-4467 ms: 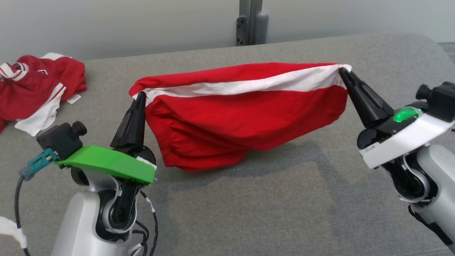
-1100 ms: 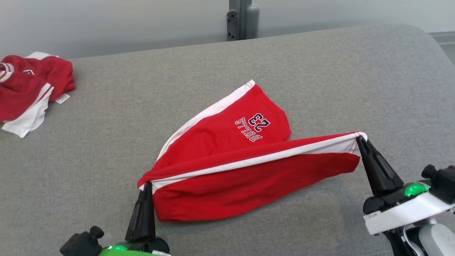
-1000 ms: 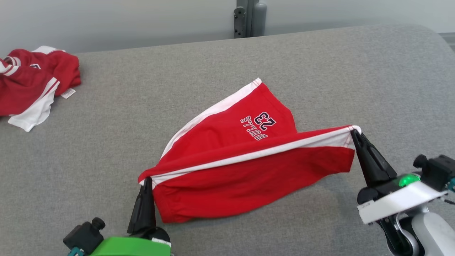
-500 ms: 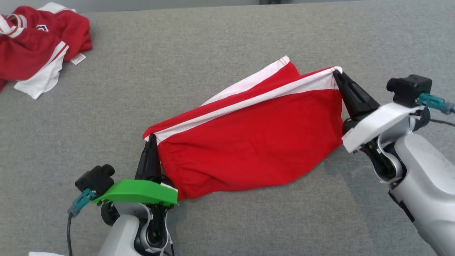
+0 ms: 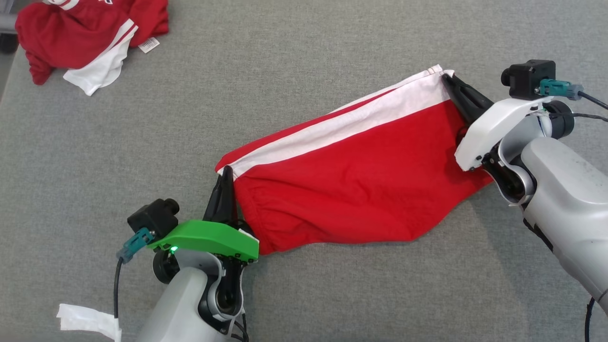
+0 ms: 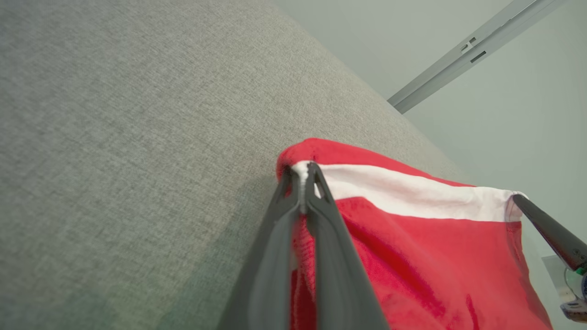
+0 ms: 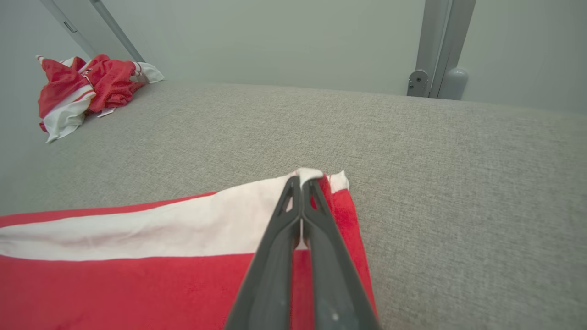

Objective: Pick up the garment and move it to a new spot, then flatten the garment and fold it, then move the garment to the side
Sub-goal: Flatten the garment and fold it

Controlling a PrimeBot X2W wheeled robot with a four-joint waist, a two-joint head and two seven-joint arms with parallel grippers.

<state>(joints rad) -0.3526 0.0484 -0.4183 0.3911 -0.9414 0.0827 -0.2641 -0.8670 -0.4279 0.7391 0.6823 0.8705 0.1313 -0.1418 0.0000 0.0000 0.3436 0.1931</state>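
Left gripper (image 5: 227, 172): nearest the robot, low on the left. Its jaws are pinched together on the near corner of the garment's white-banded edge. The left wrist view (image 6: 302, 173) shows white cloth nipped right at the tips.

Garment (image 5: 351, 190): red shorts with a white side band, drawn out in a slant from near left to far right between the two grippers. The banded edge is taut. The red body sags below it and appears to rest on the counter. A thin strip of red shows beyond the white band, so a second layer seems to lie beneath.

Right gripper (image 5: 446, 80): further off on the right. Its jaws are closed tight on the far corner of the same band, and the right wrist view (image 7: 302, 182) confirms it.

Counter (image 5: 304, 294): covered in grey fabric. It carries the garment near the middle.

Heap of red and white clothing (image 5: 90, 33): at the far left corner, well apart from the work. Not part of this step.

Step in hand (judgement): flatten and fold. The held edge is being laid over the layer below.

Next move (judgement): release both corners. The move to the side is not yet done.
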